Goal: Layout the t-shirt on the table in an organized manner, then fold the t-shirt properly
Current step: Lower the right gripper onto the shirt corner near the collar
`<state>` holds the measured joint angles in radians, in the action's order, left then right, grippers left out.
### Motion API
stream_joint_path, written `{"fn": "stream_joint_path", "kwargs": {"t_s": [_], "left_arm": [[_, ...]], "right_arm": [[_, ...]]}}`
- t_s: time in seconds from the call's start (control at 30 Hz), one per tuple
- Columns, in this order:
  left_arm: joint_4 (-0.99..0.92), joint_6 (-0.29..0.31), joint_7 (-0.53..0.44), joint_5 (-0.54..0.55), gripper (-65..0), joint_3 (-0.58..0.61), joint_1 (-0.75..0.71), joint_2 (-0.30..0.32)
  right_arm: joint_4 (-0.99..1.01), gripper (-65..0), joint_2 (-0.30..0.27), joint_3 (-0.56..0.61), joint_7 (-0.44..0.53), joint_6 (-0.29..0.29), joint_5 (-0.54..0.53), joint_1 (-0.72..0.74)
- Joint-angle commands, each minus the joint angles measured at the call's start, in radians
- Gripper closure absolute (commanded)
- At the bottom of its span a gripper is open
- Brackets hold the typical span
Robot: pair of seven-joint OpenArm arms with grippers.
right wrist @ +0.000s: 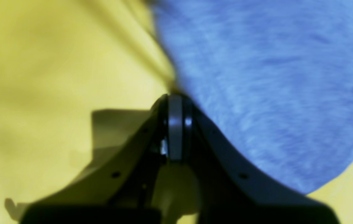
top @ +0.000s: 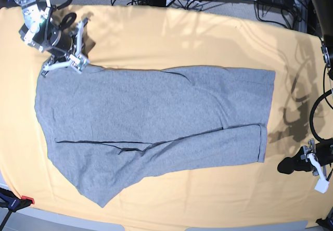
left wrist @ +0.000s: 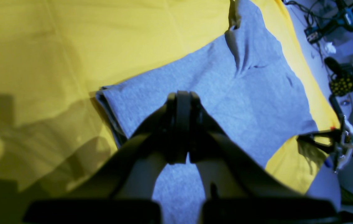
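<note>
Base view: shirt (top: 156, 132) on table (top: 171, 33) lies skewed, one flap folded over. Both grippers, left (top: 286, 166) and right (top: 83, 25), are closed; the left is empty, but whether the right holds cloth cannot be told. Folding now risks locking in creases.

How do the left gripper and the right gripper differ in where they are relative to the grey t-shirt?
In the base view, the right gripper sits at the far corner of the heather-grey t-shirt, at its edge; the left gripper is off the shirt, over the pale yellow-orange table cloth, beyond the opposite end. Whether the right one grips cloth cannot be told. Both are shut.
</note>
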<state>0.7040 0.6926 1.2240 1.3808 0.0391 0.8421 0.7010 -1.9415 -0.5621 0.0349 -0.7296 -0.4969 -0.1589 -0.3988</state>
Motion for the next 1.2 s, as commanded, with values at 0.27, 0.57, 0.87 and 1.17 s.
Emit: {"fn": "stream_joint_path", "kwargs": {"t_s": [0.27,0.57,0.87,1.17], "left_arm": [[0.014,0.006,-0.018,0.027,0.0,-0.008,0.034,0.016],[0.014,0.006,-0.018,0.027,0.0,-0.008,0.034,0.017],[0.014,0.006,-0.011,0.023,0.0,-0.008,0.034,0.016],[0.014,0.006,-0.010,0.023,0.0,-0.008,0.031,0.017]], "right_arm": [[0.044,0.0,-0.015,-0.008,-0.015,0.133,0.111,0.164],[0.044,0.0,-0.015,-0.008,-0.016,0.225,-0.013,0.343],[0.045,0.0,-0.017,-0.017,-0.100,0.273,-0.074,0.363],[0.047,-48.2,-0.014,-0.018,-0.173,0.535,-0.027,0.354]]}}
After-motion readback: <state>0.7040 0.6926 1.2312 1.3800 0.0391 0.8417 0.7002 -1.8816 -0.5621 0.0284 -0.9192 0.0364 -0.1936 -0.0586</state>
